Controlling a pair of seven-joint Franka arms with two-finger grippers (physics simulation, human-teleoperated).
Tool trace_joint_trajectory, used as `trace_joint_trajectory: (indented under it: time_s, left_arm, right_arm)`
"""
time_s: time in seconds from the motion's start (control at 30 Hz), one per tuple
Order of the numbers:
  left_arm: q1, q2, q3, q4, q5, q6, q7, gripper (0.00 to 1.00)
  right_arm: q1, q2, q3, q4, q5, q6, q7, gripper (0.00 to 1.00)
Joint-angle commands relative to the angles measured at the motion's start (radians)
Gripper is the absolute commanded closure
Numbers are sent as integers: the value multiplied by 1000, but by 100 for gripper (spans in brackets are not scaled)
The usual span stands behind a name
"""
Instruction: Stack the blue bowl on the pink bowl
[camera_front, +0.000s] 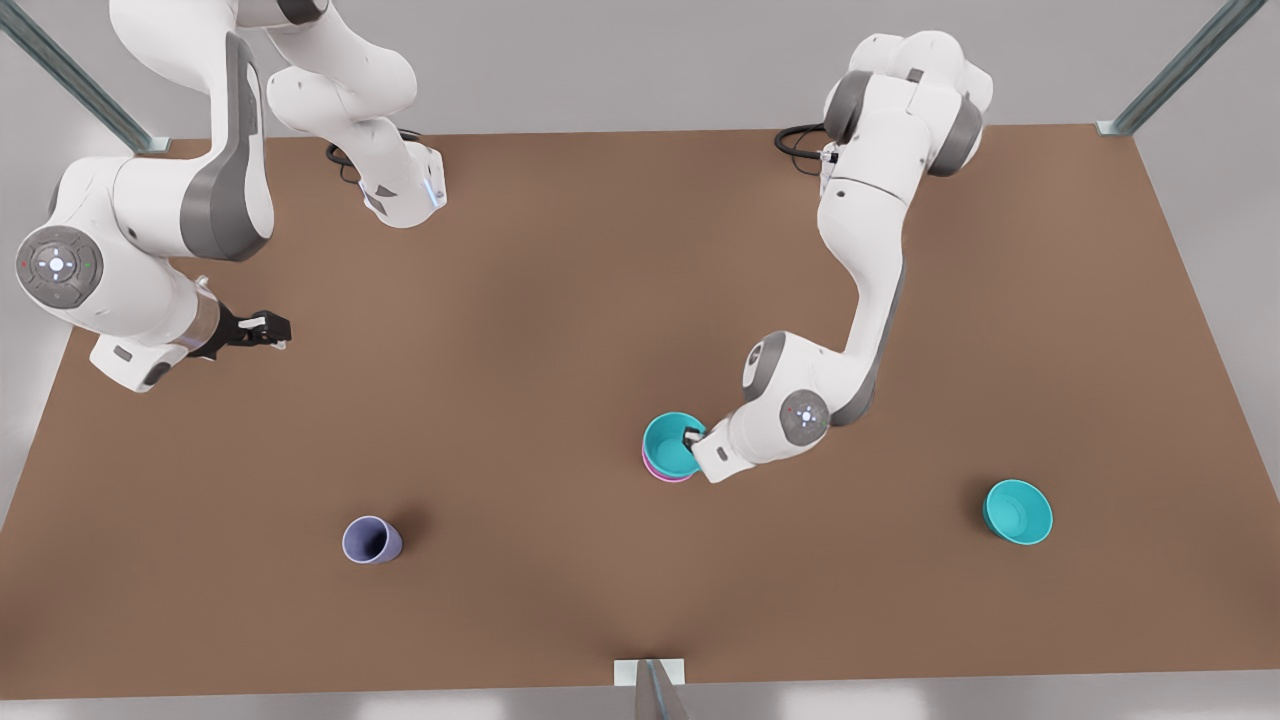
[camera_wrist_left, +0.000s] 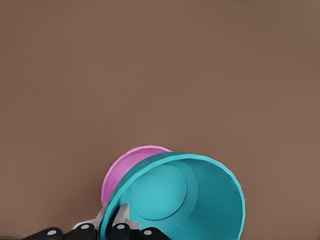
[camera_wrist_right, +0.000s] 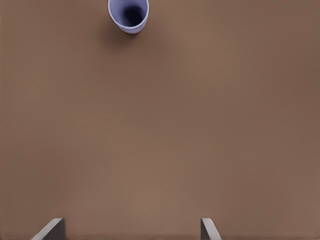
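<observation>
The blue bowl (camera_front: 668, 443) is held just over the pink bowl (camera_front: 665, 477), off to one side, just right of the table's middle in the front view; only a thin pink edge shows under it. My left gripper (camera_front: 692, 437), on the arm at the front view's right, is shut on the blue bowl's rim. In the left wrist view the blue bowl (camera_wrist_left: 175, 200) covers most of the pink bowl (camera_wrist_left: 120, 170), and the left gripper (camera_wrist_left: 111, 222) has one finger inside the wall and one outside. My right gripper (camera_front: 280, 330) waits open at the front view's left, above bare table.
A second teal bowl (camera_front: 1018, 511) lies at the front view's right. A lavender-blue cup (camera_front: 372, 540) stands at the lower left, and the right wrist view shows the cup (camera_wrist_right: 129, 15) beyond the open right gripper (camera_wrist_right: 131, 225). Brown table (camera_front: 560, 300) spreads between the arms.
</observation>
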Motion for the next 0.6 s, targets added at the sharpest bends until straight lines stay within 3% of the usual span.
trace_joint_trajectory:
  time_s: [0.0, 0.07, 0.57]
  left_arm:
    - [-4, 8, 0, 10, 15, -35, -678, 79]
    - [-2, 9, -3, -1, 58, -111, -678, 79]
    - [9, 37, -37, 3, 52, -73, -677, 79]
  right_arm:
    - [0, -1, -1, 0, 1, -1, -47, 0]
    - [0, -1, -1, -7, 1, -1, -46, 0]
    - [2, 11, -1, -7, 1, -1, -44, 0]
